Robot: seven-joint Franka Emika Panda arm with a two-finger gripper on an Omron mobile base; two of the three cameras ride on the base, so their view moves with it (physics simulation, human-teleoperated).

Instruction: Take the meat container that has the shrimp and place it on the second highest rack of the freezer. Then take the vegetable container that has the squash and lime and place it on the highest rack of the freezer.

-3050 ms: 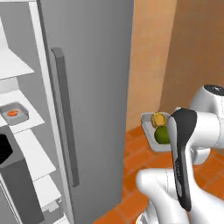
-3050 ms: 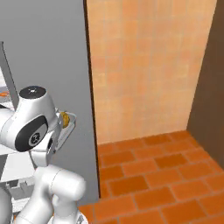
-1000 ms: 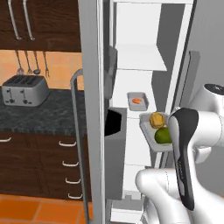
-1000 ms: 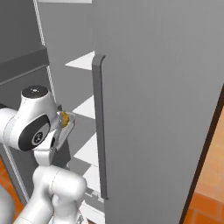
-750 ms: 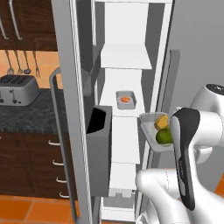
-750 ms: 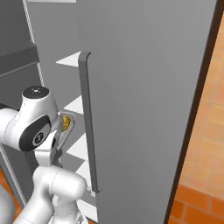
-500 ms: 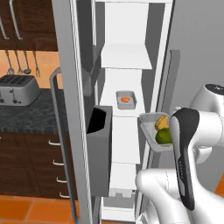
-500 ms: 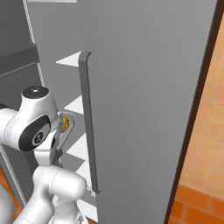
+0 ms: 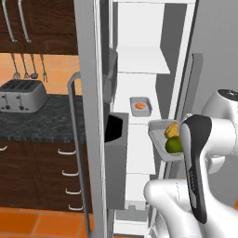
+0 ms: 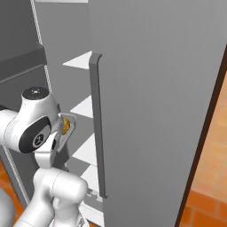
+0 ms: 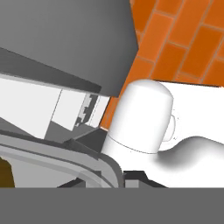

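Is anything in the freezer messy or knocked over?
Nothing stands out. The shrimp sits in its tray on a shelf, and the lime and squash stay inside the tray held at the arm.

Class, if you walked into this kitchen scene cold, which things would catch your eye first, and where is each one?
First, the open freezer in the middle of the left base view, with white shelves and a small tray holding the orange shrimp on one of them. Next, just right of it, a grey tray carrying the yellow squash and green lime, held up in front of the white arm. At far left, a silver toaster sits on the dark counter.
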